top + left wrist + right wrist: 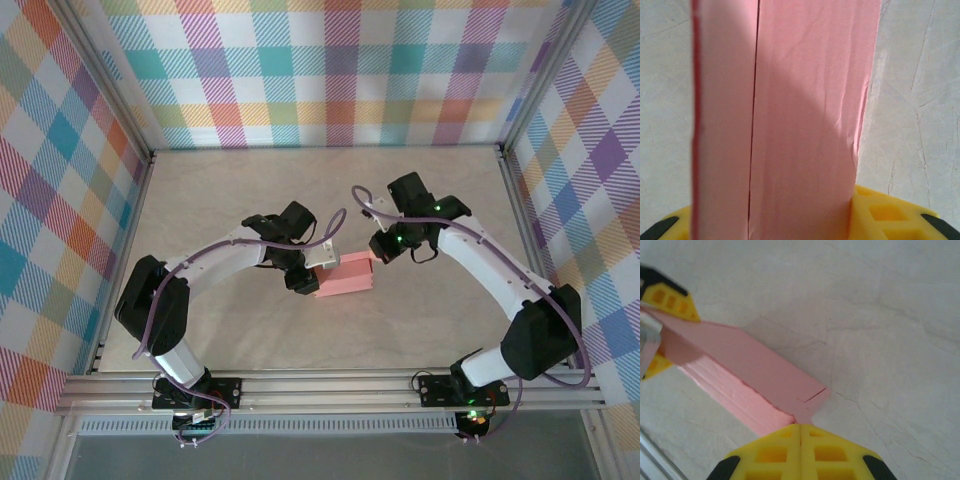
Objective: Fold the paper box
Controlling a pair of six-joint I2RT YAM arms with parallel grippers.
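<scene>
From above, the paper box (pixel 345 277) lies near the middle of the pale table (pixel 250 200), a small still-open salmon-pink carton between the two arms, with plaid walls (pixel 340 70) on three sides. The left gripper (pixel 318 270) meets the box's left end and the right gripper (pixel 376 258) sits at its upper right corner. In the left wrist view, the paper box (pixel 800 125) runs straight up the frame from between the left gripper (pixel 775 210), whose yellow fingers (pixel 885 212) flank it on both sides and hold it at a middling width. A dark seam runs lengthwise down the card, and the table (pixel 920 100) shows on either side. In the right wrist view, the right gripper (pixel 800 440) has its fingers pressed together. Its tips meet a small flap at the near end of the paper box (pixel 750 375) (whether any card is nipped between them, I cannot tell). The box stretches away diagonally over the table (pixel 880 315), and at its far end the left gripper (pixel 662 332) clasps it from both sides.
</scene>
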